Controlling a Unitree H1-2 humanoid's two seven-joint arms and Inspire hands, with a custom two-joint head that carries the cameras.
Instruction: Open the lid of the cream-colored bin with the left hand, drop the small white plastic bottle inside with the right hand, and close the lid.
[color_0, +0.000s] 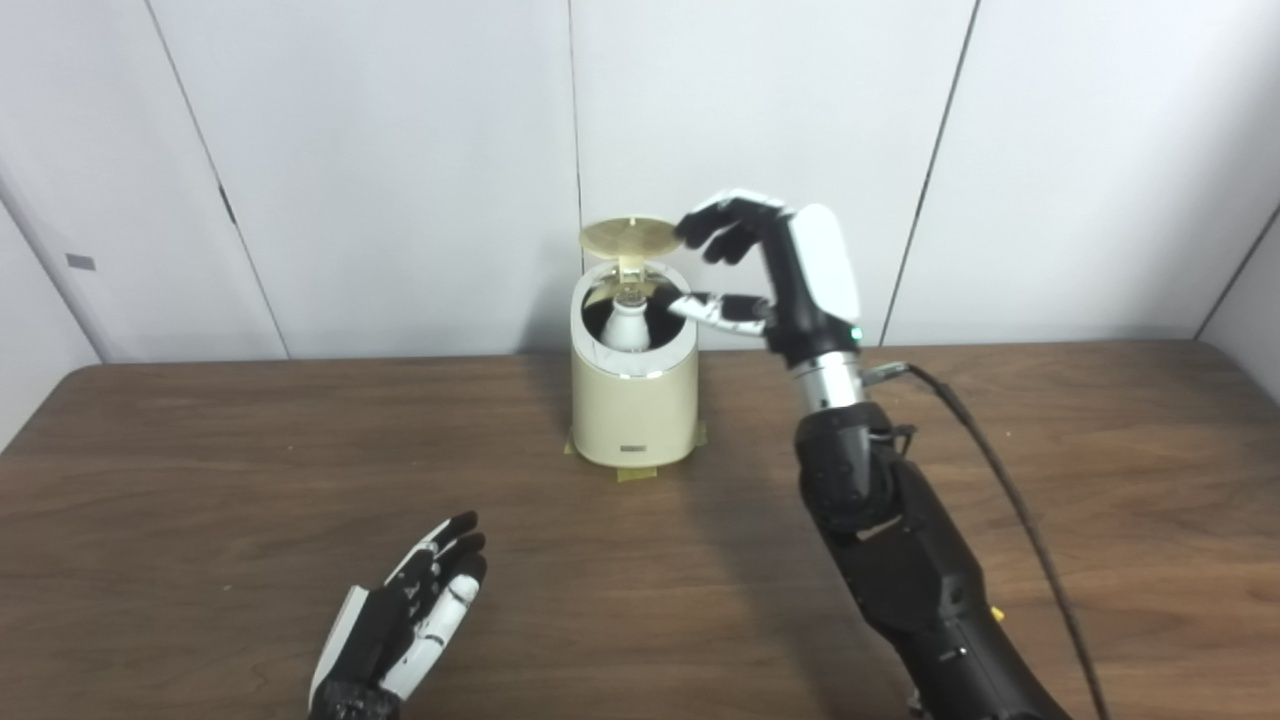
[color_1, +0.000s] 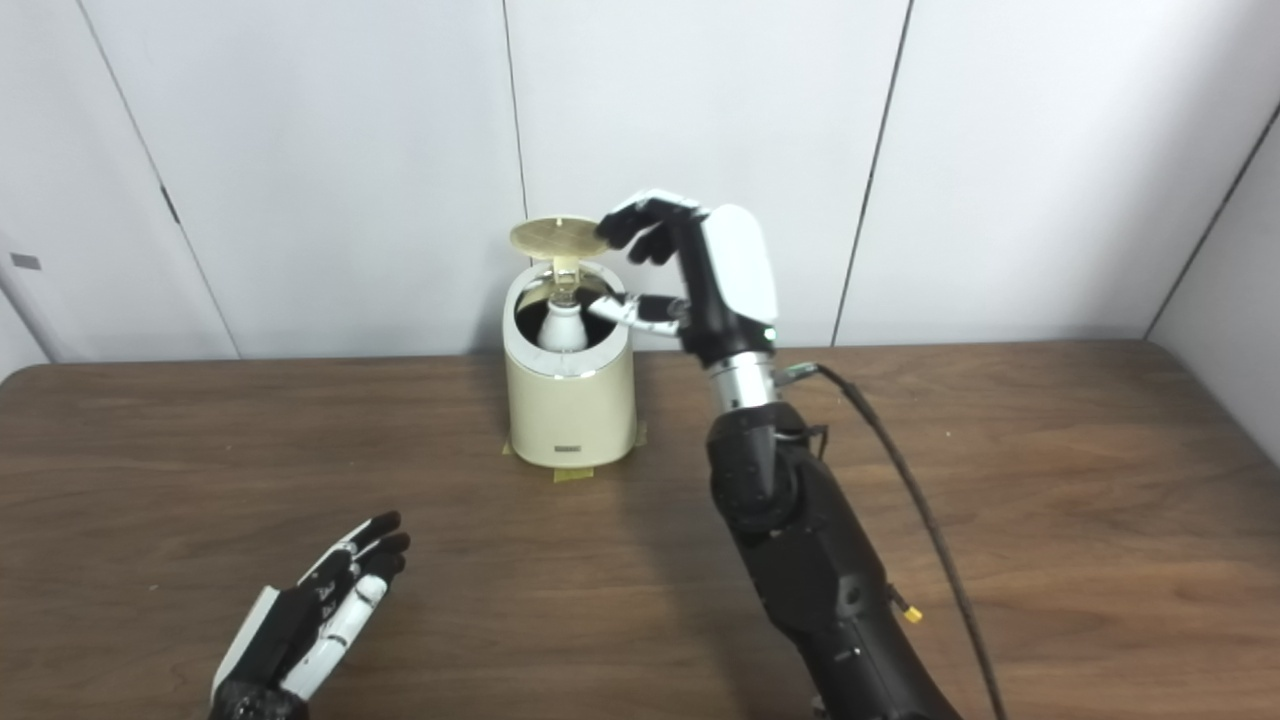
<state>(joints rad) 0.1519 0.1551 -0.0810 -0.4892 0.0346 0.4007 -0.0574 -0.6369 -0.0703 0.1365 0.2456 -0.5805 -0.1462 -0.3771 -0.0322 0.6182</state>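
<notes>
Standing inside the bin (color_0: 634, 400) under its raised lid (color_0: 627, 236), the bottle (color_0: 628, 326) is free; right hand (color_0: 770, 280) curled empty above, left hand (color_0: 410, 610) flat, fingers apart

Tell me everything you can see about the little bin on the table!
The cream-colored bin is a small round can with smooth, plastic-looking walls and a shiny ring around its rim. It stands upright near the far edge of the table, on bits of yellowish tape. A small label sits low on its front. Its round lid is flipped up, so it is open. A white bottle pokes up inside. The right hand hovers at the opening, fingers by the lid.
</notes>
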